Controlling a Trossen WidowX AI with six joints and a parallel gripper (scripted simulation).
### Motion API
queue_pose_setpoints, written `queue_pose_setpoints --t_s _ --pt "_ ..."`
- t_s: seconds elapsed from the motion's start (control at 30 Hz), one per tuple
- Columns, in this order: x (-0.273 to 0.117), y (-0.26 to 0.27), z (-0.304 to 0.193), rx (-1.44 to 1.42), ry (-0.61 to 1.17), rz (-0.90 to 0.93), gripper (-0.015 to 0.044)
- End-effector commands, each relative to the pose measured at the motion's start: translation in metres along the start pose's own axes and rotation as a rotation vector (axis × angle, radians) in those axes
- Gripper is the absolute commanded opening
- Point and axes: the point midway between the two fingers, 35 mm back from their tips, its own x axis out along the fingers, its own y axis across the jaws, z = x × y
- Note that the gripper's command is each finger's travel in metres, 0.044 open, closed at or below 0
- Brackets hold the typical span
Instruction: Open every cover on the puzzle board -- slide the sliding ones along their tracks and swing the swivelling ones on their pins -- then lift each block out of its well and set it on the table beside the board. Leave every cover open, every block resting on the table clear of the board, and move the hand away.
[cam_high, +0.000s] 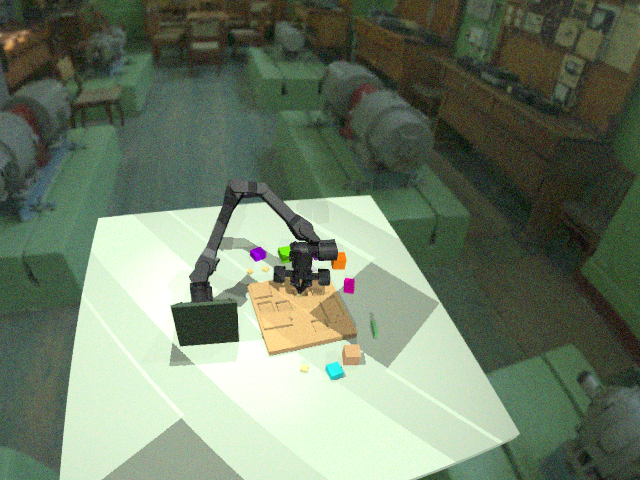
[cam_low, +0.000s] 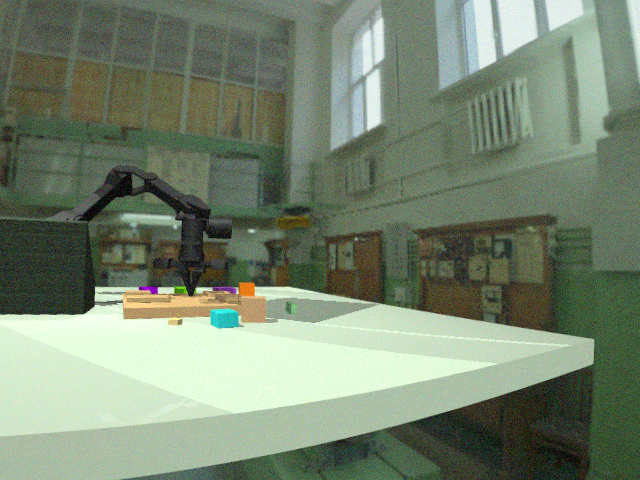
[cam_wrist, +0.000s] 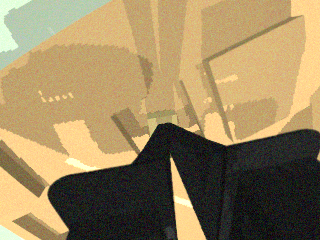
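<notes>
My gripper (cam_high: 301, 290) (cam_low: 191, 295) (cam_wrist: 166, 126) is shut and empty, pointing down with its tips at the far part of the wooden puzzle board (cam_high: 289, 343) (cam_low: 165, 310). The board shows several recesses; shadows make its cover positions hard to tell. A pale yellow-green patch (cam_wrist: 162, 118) shows just beyond the fingertips. Off the board lie a purple block (cam_high: 257, 253) (cam_low: 148, 289), a green block (cam_high: 284, 253), an orange block (cam_high: 339, 260) (cam_low: 247, 289), a magenta block (cam_high: 349, 285), a tan block (cam_high: 351, 354) (cam_low: 253, 310) and a cyan block (cam_high: 334, 370) (cam_low: 224, 318). Another purple block (cam_low: 224, 290) is partly hidden.
A dark box (cam_high: 205, 322) (cam_low: 43, 266) stands left of the board by the arm's base. A thin green piece (cam_high: 374, 328) (cam_low: 291, 308) lies to the right. Small yellowish pieces lie behind the board, and one small piece (cam_high: 304, 368) (cam_low: 175, 321) lies in front.
</notes>
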Motion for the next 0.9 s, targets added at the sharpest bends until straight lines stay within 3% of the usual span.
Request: queue_pose_setpoints --t_s 0.0,0.73,0.87 --pt "0.002 0.001 0.002 0.0 -0.004 0.004 0.0" --pt "-0.01 0.0 0.0 0.0 -0.002 0.003 0.0" --pt "-0.02 -0.001 -0.001 0.004 0.001 0.002 0.0105"
